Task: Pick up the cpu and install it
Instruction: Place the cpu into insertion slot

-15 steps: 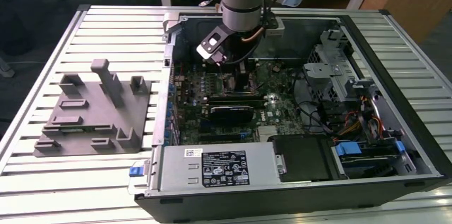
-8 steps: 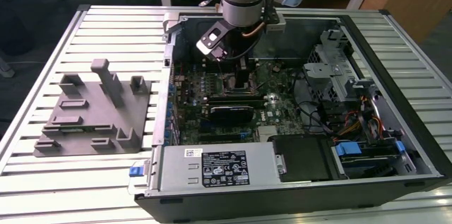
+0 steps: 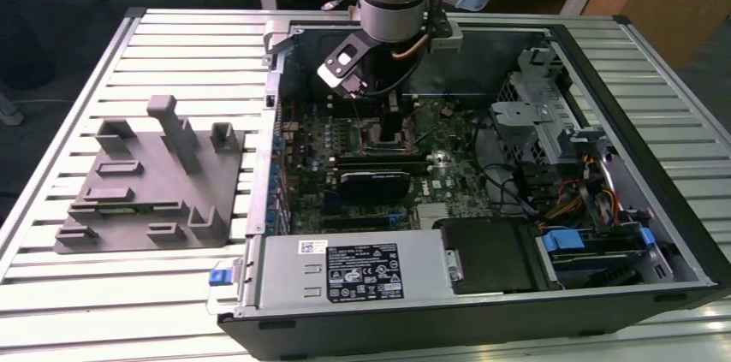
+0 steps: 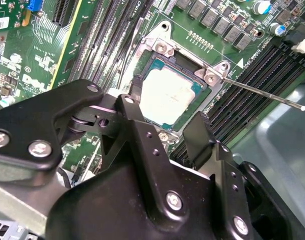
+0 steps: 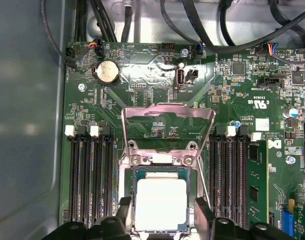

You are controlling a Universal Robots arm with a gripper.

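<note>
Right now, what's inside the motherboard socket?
The cpu lies flat in the socket, silver top up, with the cover plate swung open. The contacts beneath the chip are covered. The end effector is above it with its fingers apart.

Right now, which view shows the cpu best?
The first wrist view: the cpu faces the camera squarely. The second wrist view shows it slanted behind the gripper. In the exterior view the gripper stands over it.

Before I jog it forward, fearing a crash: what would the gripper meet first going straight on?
Probably the cpu, lying in the socket straight ahead of the gripper, jaws open; depth unclear.
</note>
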